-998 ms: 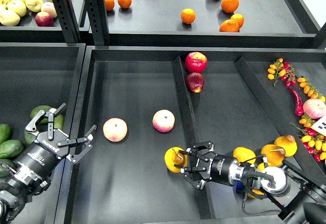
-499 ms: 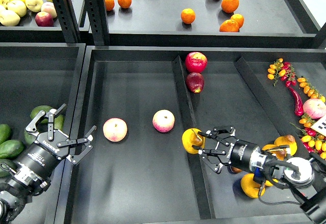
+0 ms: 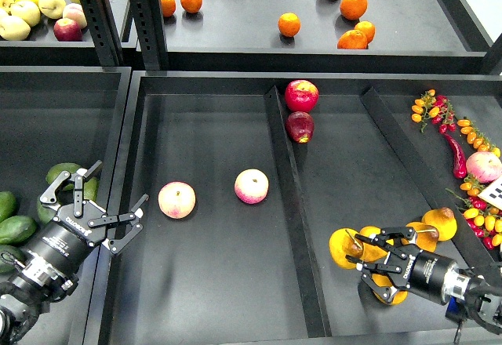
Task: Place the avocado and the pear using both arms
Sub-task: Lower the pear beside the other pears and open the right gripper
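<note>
The golden-yellow pear [image 3: 341,248] is in the right compartment of the middle tray, at the tips of my right gripper [image 3: 359,256], whose fingers close around its right side. My left gripper [image 3: 118,190] is open and empty over the wall between the left bin and the middle tray. Green avocados [image 3: 61,174] lie in the left bin right behind and beside it; I cannot tell which is the dark one.
A divider [image 3: 284,180] splits the middle tray [image 3: 212,282]. Two peaches [image 3: 177,200] [image 3: 252,186] lie left of it, two red apples [image 3: 302,95] at the back. More yellow pears [image 3: 440,221] lie by my right arm. Chillies and small tomatoes [image 3: 463,153] lie at the far right.
My right gripper has carried the pear from the left compartment over the divider into the right compartment, pulling back to the right. The left arm has not moved.
</note>
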Motion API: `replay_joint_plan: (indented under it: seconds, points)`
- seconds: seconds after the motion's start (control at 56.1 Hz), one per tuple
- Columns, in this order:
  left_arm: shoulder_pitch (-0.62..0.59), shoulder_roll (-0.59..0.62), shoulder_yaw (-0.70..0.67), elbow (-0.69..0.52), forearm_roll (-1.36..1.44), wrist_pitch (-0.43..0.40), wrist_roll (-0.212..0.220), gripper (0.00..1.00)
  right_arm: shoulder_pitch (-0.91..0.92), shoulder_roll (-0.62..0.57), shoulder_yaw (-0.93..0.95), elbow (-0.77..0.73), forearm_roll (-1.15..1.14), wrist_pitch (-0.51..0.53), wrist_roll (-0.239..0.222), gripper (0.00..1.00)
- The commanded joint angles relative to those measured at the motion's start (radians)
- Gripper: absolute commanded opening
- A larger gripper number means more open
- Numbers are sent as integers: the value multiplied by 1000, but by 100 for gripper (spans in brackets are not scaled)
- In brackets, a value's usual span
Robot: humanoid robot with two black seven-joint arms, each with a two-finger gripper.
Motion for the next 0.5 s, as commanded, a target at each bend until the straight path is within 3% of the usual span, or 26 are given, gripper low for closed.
replay_joint_plan:
  seconds: [0.0, 0.481]
  points:
    - [0, 0, -1, 0, 0, 0, 0, 99, -12, 6, -1, -42, -2, 24, 0, 19]
    - [-3, 0, -2, 5, 0, 0, 0, 99, -10, 87, -3, -175, -11, 76, 0, 21]
